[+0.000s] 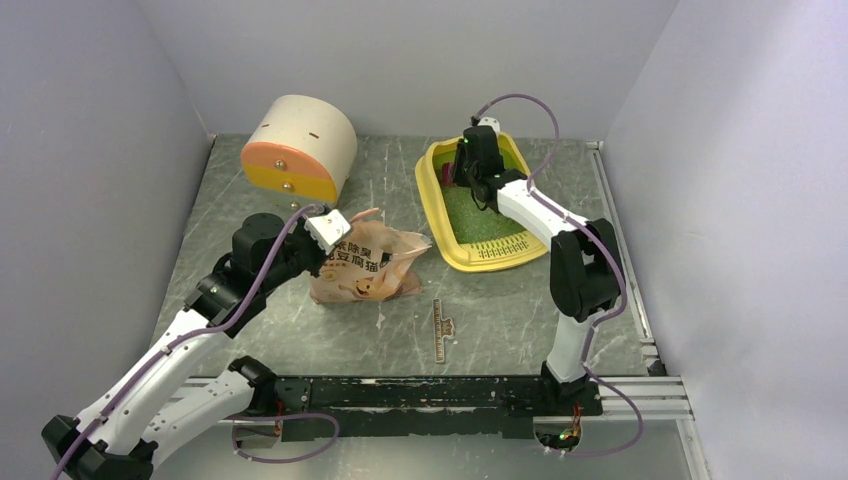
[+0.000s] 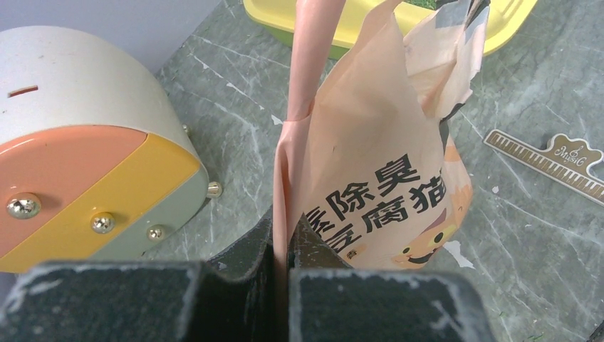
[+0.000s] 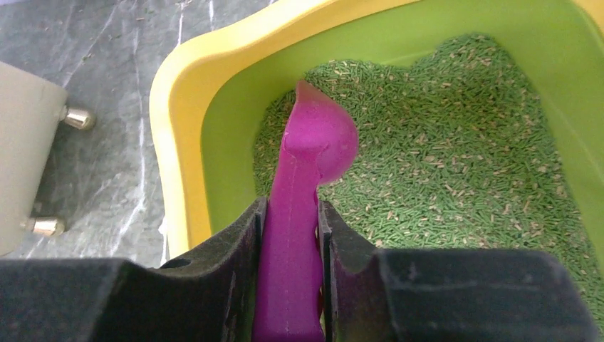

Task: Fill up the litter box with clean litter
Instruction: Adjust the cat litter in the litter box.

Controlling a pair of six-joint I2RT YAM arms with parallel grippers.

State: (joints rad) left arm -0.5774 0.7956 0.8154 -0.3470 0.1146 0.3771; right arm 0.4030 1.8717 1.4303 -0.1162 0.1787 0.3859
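Pinching a thin fold of the pink litter bag (image 2: 370,178), the left end effector (image 2: 280,246) is closed down to little more than the paper's thickness, and the bag stands upright on the worktop (image 1: 500,320) between the cream-and-orange container (image 1: 298,150) and the litter box (image 1: 440,215). The right end effector (image 3: 288,214) is clamped on the handle of a magenta scoop (image 3: 313,149), whose rounded end rests on the clean litter (image 3: 441,157) near the far left corner of the green pan. The granules cover most of the pan floor, though a bare strip shows along the left wall, so the filling looks partly done. The main risk, as I judge it, is that slim grip on the bag: if it is lifted by one fold, the weight inside could pull the paper free or tear it, and the crumpled mouth facing the tray could spill granules on the worktop short of the rim. A quick sweep of the scoop close to the wall could also flick litter over the yellow edge. With the right arm over the tray, a pour from the left could bring the two arms together. A gold ruler (image 1: 439,330) lies near the bag, apart from it.
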